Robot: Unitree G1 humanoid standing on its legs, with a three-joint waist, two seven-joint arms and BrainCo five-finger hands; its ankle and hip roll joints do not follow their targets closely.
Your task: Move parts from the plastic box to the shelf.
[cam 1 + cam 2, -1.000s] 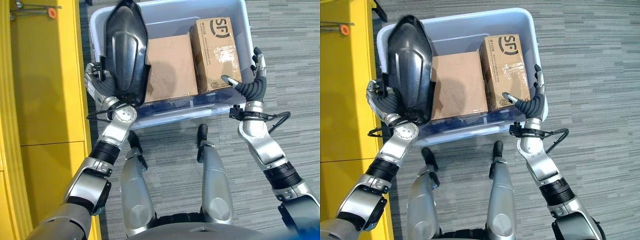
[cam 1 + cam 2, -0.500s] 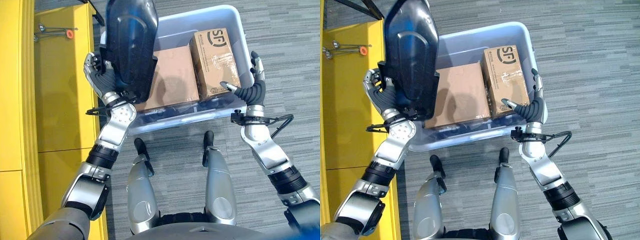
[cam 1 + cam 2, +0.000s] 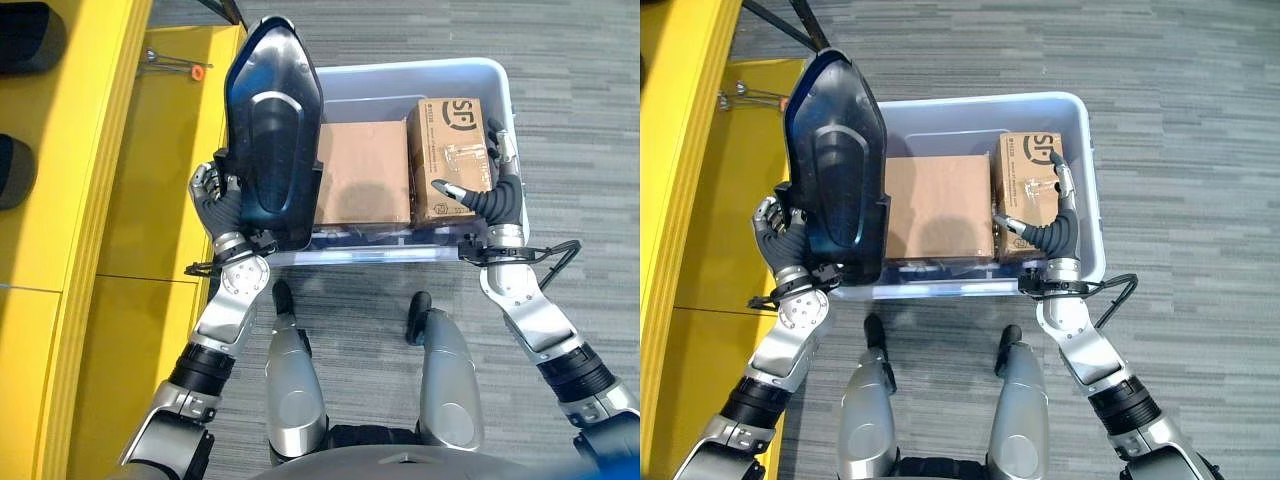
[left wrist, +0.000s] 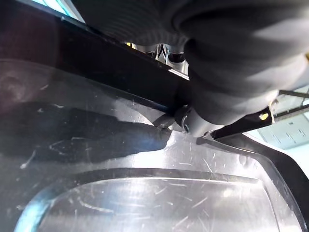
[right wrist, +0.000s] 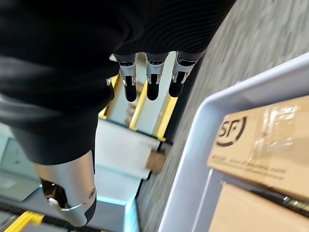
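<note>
A: Nearest first; the left hand [image 3: 788,243] is at 9 o'clock, fingers curled round the left edge of the black moulded part [image 3: 837,175], which stands upright over the box's 9 o'clock rim.

B: And the right hand [image 3: 492,192]?

A: At 3 o'clock, fingers straight and relaxed above the taped carton [image 3: 449,158], grasping nothing.

B: What changed in the last second?

A: The part has come up out of the plastic box [image 3: 1086,140] and swung upright; the view has also swung, bringing more of the yellow shelf [image 3: 90,180] in at 9 to 10 o'clock.

B: Meaning?

A: I judge the lift done and the carry begun; 2 cartons remain, the plain carton [image 3: 936,205] at 12 o'clock beside the taped 1.
</note>
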